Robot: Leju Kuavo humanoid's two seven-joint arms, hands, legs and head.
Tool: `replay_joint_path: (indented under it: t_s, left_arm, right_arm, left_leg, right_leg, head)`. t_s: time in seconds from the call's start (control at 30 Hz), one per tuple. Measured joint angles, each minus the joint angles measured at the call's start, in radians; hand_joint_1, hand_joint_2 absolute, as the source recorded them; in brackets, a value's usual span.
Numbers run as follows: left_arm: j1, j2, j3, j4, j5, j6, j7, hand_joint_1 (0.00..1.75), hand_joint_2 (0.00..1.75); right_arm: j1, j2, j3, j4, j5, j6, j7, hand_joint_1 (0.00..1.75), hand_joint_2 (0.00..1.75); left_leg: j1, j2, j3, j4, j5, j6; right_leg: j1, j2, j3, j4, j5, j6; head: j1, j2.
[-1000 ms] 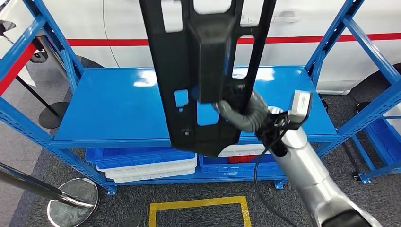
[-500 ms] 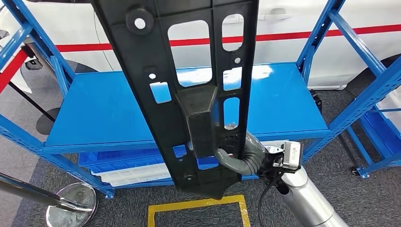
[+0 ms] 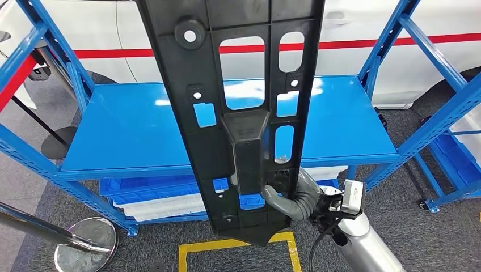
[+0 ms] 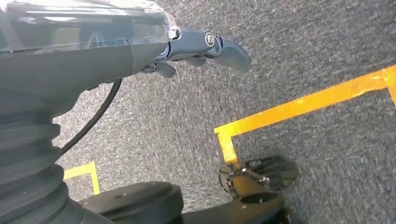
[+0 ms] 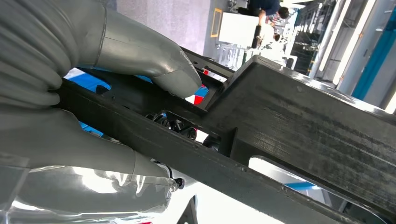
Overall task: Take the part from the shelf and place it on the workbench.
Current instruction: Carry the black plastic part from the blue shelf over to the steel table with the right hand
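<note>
One black plastic part (image 3: 238, 113), long, flat and pierced with rectangular cut-outs around a raised boxy centre, stands upright in the right hand (image 3: 295, 195), which grips its lower end, thumb (image 5: 154, 60) pressed on its edge. The left hand (image 4: 205, 46) hangs empty over grey carpet, fingers loosely extended. Behind, one blue shelf (image 3: 125, 130).

Black part (image 3: 238, 130), blue shelf (image 3: 130, 133) — yellow floor tape (image 3: 238, 245)
</note>
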Motion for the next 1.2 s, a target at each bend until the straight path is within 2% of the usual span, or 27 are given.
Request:
replay_joint_path:
  t_s: [0.07, 0.17, 0.2, 0.27, 0.33, 0.37, 0.4, 0.43, 0.5, 0.53, 0.57, 0.6, 0.67, 0.7, 0.73, 0.77, 0.83, 0.87, 0.9, 0.93, 0.97, 1.0, 1.03, 1.07, 1.1, 1.13, 1.2]
  left_arm:
    - [-0.001, 0.0, 0.0, 0.0, -0.002, -0.004, 0.003, 0.0, 1.75]
    - [-0.001, 0.0, 0.0, 0.0, -0.002, -0.008, 0.006, 0.0, 1.75]
    - [0.0, 0.0, 0.0, 0.0, -0.002, -0.01, 0.006, 0.0, 1.75]
    - [0.0, 0.001, 0.0, 0.0, -0.001, -0.014, 0.007, 0.0, 1.75]
    - [0.001, 0.001, 0.0, 0.0, 0.001, -0.019, 0.006, 0.0, 1.75]
    - [0.001, 0.001, 0.0, 0.0, 0.004, -0.022, 0.006, 0.0, 1.75]
    - [0.002, 0.001, 0.001, 0.0, 0.006, -0.026, 0.006, 0.0, 1.75]
    - [0.003, 0.001, 0.001, 0.0, 0.009, -0.029, 0.005, 0.0, 1.75]
    - [0.001, 0.001, 0.002, 0.0, 0.012, -0.031, 0.004, 0.0, 1.75]
    - [-0.001, 0.001, 0.002, 0.0, 0.013, -0.031, 0.002, 0.0, 1.75]
    - [-0.001, 0.001, 0.003, 0.0, 0.014, -0.032, 0.001, 0.0, 1.75]
    - [-0.002, 0.001, 0.004, 0.0, 0.015, -0.032, 0.0, 0.0, 1.75]
    - [0.001, 0.002, 0.005, 0.0, 0.016, -0.033, -0.001, 0.0, 1.75]
    - [0.001, 0.002, 0.005, 0.0, 0.017, -0.033, -0.001, 0.0, 1.75]
    - [0.001, 0.002, 0.006, 0.0, 0.017, -0.033, -0.002, 0.0, 1.75]
    - [0.0, 0.002, 0.006, 0.0, 0.018, -0.034, -0.002, 0.0, 1.75]
    - [0.0, 0.002, 0.006, 0.0, 0.018, -0.034, -0.003, 0.0, 1.75]
    - [0.0, 0.002, 0.006, 0.0, 0.018, -0.035, -0.003, 0.0, 1.75]
    - [0.001, 0.002, 0.006, 0.0, 0.018, -0.035, -0.003, 0.0, 1.75]
    - [0.001, 0.002, 0.006, 0.0, 0.018, -0.035, -0.003, 0.0, 1.75]
    - [0.001, 0.002, 0.006, 0.0, 0.018, -0.035, -0.003, 0.0, 1.75]
    - [0.001, 0.002, 0.006, 0.0, 0.018, -0.035, -0.003, 0.0, 1.75]
    - [0.001, 0.002, 0.007, 0.0, 0.018, -0.035, -0.003, 0.0, 1.75]
    - [0.001, 0.002, 0.007, 0.0, 0.018, -0.035, -0.003, 0.0, 1.75]
    - [0.001, 0.002, 0.007, 0.0, 0.018, -0.035, -0.003, 0.0, 1.75]
    - [0.002, 0.002, 0.007, 0.0, 0.018, -0.035, -0.003, 0.0, 1.75]
    - [0.003, 0.002, 0.009, 0.0, 0.018, -0.036, -0.003, 0.0, 1.75]
  right_arm:
    - [0.002, 0.0, -0.001, -0.002, 0.0, -0.004, 0.003, 1.75, 1.75]
    - [0.006, -0.003, -0.002, -0.005, 0.002, -0.006, 0.006, 1.75, 1.75]
    - [0.005, -0.005, -0.003, -0.005, 0.003, -0.007, 0.01, 1.75, 1.75]
    - [0.001, -0.006, -0.003, -0.006, 0.008, -0.008, 0.019, 1.75, 1.75]
    - [-0.002, -0.007, -0.003, -0.007, 0.013, -0.008, 0.029, 1.75, 1.75]
    - [-0.003, -0.007, -0.003, -0.007, 0.013, -0.007, 0.032, 1.75, 1.75]
    - [-0.003, -0.007, -0.003, -0.007, 0.013, -0.005, 0.036, 1.75, 1.75]
    - [-0.003, -0.007, -0.003, -0.007, 0.012, -0.003, 0.039, 1.75, 1.75]
    - [-0.007, -0.007, -0.004, -0.007, 0.009, 0.003, 0.042, 1.75, 1.75]
    - [-0.01, -0.007, -0.005, -0.007, 0.008, 0.006, 0.044, 1.75, 1.75]
    - [-0.015, -0.007, -0.006, -0.007, 0.009, 0.009, 0.046, 1.75, 1.75]
    - [-0.018, -0.007, -0.006, -0.006, 0.01, 0.012, 0.048, 1.75, 1.75]
    - [-0.022, -0.007, -0.007, -0.005, 0.013, 0.015, 0.052, 1.75, 1.75]
    - [-0.022, -0.007, -0.008, -0.004, 0.014, 0.015, 0.053, 1.75, 1.75]
    - [-0.023, -0.007, -0.008, -0.004, 0.015, 0.016, 0.054, 1.75, 1.75]
    - [-0.023, -0.007, -0.009, -0.003, 0.015, 0.015, 0.055, 1.75, 1.75]
    - [-0.023, -0.006, -0.01, -0.002, 0.015, 0.015, 0.055, 1.75, 1.75]
    - [-0.023, -0.005, -0.01, -0.001, 0.015, 0.015, 0.055, 1.75, 1.75]
    - [-0.023, -0.005, -0.01, -0.001, 0.015, 0.015, 0.055, 1.75, 1.75]
    - [-0.023, -0.004, -0.01, 0.0, 0.015, 0.015, 0.055, 1.75, 1.75]
    - [-0.024, -0.004, -0.01, 0.001, 0.015, 0.015, 0.055, 1.75, 1.75]
    - [-0.026, -0.004, -0.01, 0.001, 0.015, 0.015, 0.055, 1.75, 1.75]
    - [-0.028, -0.004, -0.01, 0.001, 0.015, 0.015, 0.055, 1.75, 1.75]
    - [-0.03, -0.004, -0.01, 0.001, 0.016, 0.015, 0.055, 1.75, 1.75]
    - [-0.032, -0.004, -0.011, 0.001, 0.017, 0.015, 0.055, 1.75, 1.75]
    - [-0.034, -0.004, -0.011, 0.001, 0.019, 0.014, 0.055, 1.75, 1.75]
    - [-0.034, -0.006, -0.011, 0.001, 0.025, 0.012, 0.055, 1.75, 1.75]
  left_leg:
    - [-0.003, 0.0, -0.007, 0.006, 0.001, -0.01]
    - [-0.003, 0.0, -0.015, 0.009, 0.005, -0.028]
    - [-0.003, -0.001, -0.021, 0.021, -0.01, -0.034]
    - [0.001, -0.002, -0.048, 0.096, -0.079, -0.044]
    - [0.003, -0.002, -0.082, 0.215, -0.157, -0.052]
    - [0.003, -0.002, -0.087, 0.253, -0.176, -0.054]
    - [0.004, -0.002, -0.075, 0.256, -0.177, -0.054]
    - [0.004, -0.002, -0.043, 0.221, -0.162, -0.053]
    - [0.003, -0.003, 0.052, 0.08, -0.122, -0.046]
    - [0.001, -0.005, 0.088, 0.022, -0.106, -0.041]
    - [-0.002, -0.006, 0.107, -0.014, -0.096, -0.035]
    - [-0.005, -0.007, 0.109, -0.025, -0.091, -0.03]
    - [-0.006, -0.006, 0.098, -0.024, -0.069, -0.017]
    - [-0.005, -0.004, 0.09, -0.027, -0.056, -0.009]
    - [-0.003, -0.003, 0.08, -0.031, -0.041, -0.001]
    - [-0.001, -0.001, 0.066, -0.033, -0.026, 0.005]
    - [-0.002, 0.0, 0.034, -0.031, -0.001, 0.01]
    - [-0.003, 0.001, 0.016, -0.03, 0.011, 0.01]
    - [-0.003, 0.001, -0.001, -0.027, 0.022, 0.009]
    - [-0.003, 0.001, -0.019, -0.023, 0.033, 0.007]
    - [-0.003, 0.001, -0.036, -0.018, 0.042, 0.004]
    - [-0.003, 0.001, -0.051, -0.012, 0.05, 0.001]
    - [-0.004, 0.001, -0.063, -0.006, 0.058, -0.004]
    - [-0.005, 0.001, -0.071, -0.003, 0.065, -0.009]
    - [-0.006, 0.001, -0.076, -0.003, 0.074, -0.015]
    - [-0.006, 0.0, -0.079, -0.005, 0.084, -0.021]
    - [-0.004, -0.003, -0.088, -0.007, 0.088, -0.034]
  right_leg:
    - [0.004, -0.001, 0.032, -0.071, 0.02, -0.008]
    - [0.005, -0.001, 0.024, -0.079, 0.031, -0.025]
    - [0.003, -0.003, 0.021, -0.082, 0.037, -0.033]
    - [0.001, -0.007, 0.01, -0.086, 0.05, -0.045]
    - [0.002, -0.008, -0.008, -0.086, 0.064, -0.049]
    - [0.003, -0.008, -0.018, -0.085, 0.072, -0.049]
    - [0.003, -0.008, -0.028, -0.085, 0.08, -0.048]
    - [0.003, -0.008, -0.038, -0.085, 0.088, -0.046]
    - [0.004, -0.007, -0.054, -0.084, 0.105, -0.04]
    - [0.004, -0.007, -0.058, -0.084, 0.114, -0.035]
    - [0.004, -0.007, -0.061, -0.085, 0.123, -0.029]
    - [0.004, -0.007, -0.062, -0.088, 0.132, -0.023]
    - [0.001, -0.008, -0.064, -0.096, 0.147, -0.01]
    - [0.0, -0.007, -0.069, -0.092, 0.136, -0.005]
    - [0.0, -0.005, -0.08, -0.072, 0.106, -0.003]
    - [-0.001, -0.004, -0.095, -0.029, 0.055, -0.001]
    - [-0.002, -0.003, -0.125, 0.101, -0.047, 0.002]
    - [-0.002, -0.003, -0.13, 0.159, -0.071, 0.005]
    - [-0.002, -0.003, -0.122, 0.191, -0.069, 0.007]
    - [-0.002, -0.003, -0.098, 0.19, -0.048, 0.007]
    - [-0.003, -0.003, -0.056, 0.154, -0.022, 0.006]
    - [-0.002, -0.004, -0.002, 0.092, -0.009, 0.003]
    - [0.0, -0.005, 0.054, 0.017, -0.014, -0.001]
    - [0.003, -0.005, 0.095, -0.043, -0.025, -0.005]
    - [0.007, -0.005, 0.118, -0.082, -0.038, -0.01]
    - [0.01, -0.005, 0.123, -0.1, -0.04, -0.016]
    - [0.007, -0.01, 0.107, -0.103, -0.019, -0.031]
  head:
    - [0.0, 0.0]
    - [0.0, 0.0]
    - [0.0, 0.0]
    - [0.0, 0.0]
    - [0.0, 0.0]
    - [0.0, 0.0]
    - [0.0, 0.0]
    - [0.0, 0.0]
    - [0.0, 0.0]
    - [0.0, 0.0]
    - [0.0, 0.0]
    - [0.0, 0.0]
    - [0.0, 0.0]
    - [0.0, 0.0]
    - [0.0, 0.0]
    - [0.0, 0.0]
    - [0.0, 0.0]
    - [0.0, 0.0]
    - [0.0, 0.0]
    - [0.0, 0.0]
    - [0.0, 0.0]
    - [0.0, 0.0]
    - [0.0, 0.0]
    - [0.0, 0.0]
    - [0.0, 0.0]
    - [0.0, 0.0]
    - [0.0, 0.0]
